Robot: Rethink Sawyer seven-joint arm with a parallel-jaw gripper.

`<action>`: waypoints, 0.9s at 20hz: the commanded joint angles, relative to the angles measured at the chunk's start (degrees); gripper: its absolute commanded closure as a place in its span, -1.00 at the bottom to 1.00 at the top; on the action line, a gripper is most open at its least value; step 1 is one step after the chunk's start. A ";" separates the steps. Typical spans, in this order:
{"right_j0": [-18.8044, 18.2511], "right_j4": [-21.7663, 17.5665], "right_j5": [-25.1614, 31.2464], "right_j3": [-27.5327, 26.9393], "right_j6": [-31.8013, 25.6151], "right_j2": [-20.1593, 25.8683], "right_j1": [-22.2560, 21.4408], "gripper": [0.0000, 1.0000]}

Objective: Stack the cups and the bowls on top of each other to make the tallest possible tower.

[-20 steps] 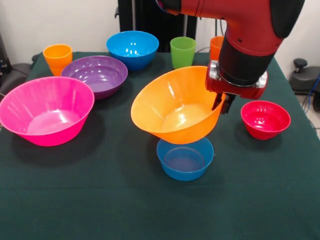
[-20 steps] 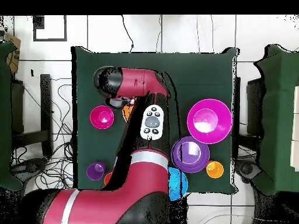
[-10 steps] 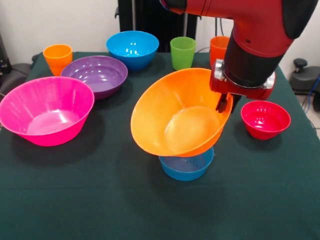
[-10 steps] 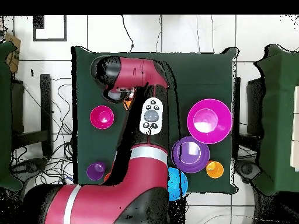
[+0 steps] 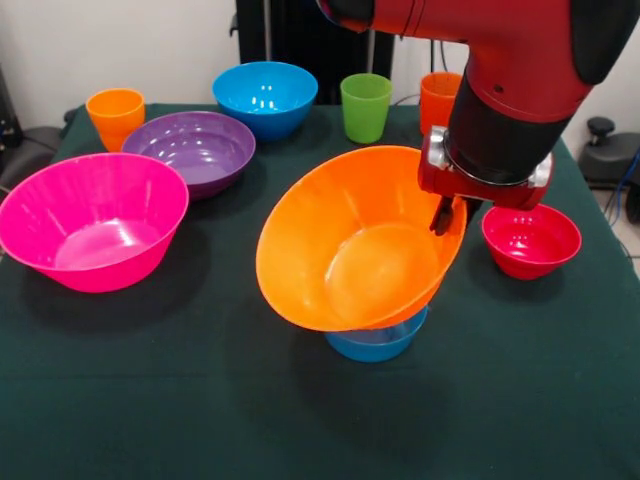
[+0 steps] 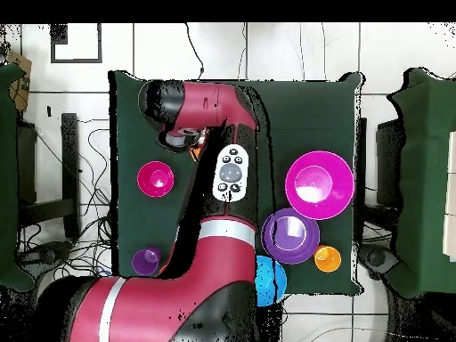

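1. My gripper point(image 5: 447, 212) pinches the right rim of the large orange bowl point(image 5: 350, 245), one finger inside the wall and one outside.
2. The large orange bowl is tilted steeply, its mouth turned toward the front camera; its underside sits over the small light-blue bowl point(image 5: 385, 342), which shows only at its lower edge. I cannot tell whether the two touch.
3. I judge the tower as barely begun: one base bowl, with the second piece not yet seated level.
4. Still standing apart on the table point(image 5: 500, 400): the small red bowl point(image 5: 530, 238), large pink bowl point(image 5: 92, 220), medium purple bowl point(image 5: 190, 150), medium blue bowl point(image 5: 265, 97), green cup point(image 5: 365, 104), red-orange cup point(image 5: 438, 98) and yellow-orange cup point(image 5: 115, 115).
5. The overhead view shows the purple cup point(image 6: 146, 261) near my base.
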 commanded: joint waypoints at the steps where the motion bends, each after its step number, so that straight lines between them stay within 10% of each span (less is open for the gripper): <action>1: -0.47 -2.24 -3.94 0.91 7.16 0.91 0.47 1.00; 18: -0.53 -1.52 -13.01 5.65 7.93 0.50 3.63 1.00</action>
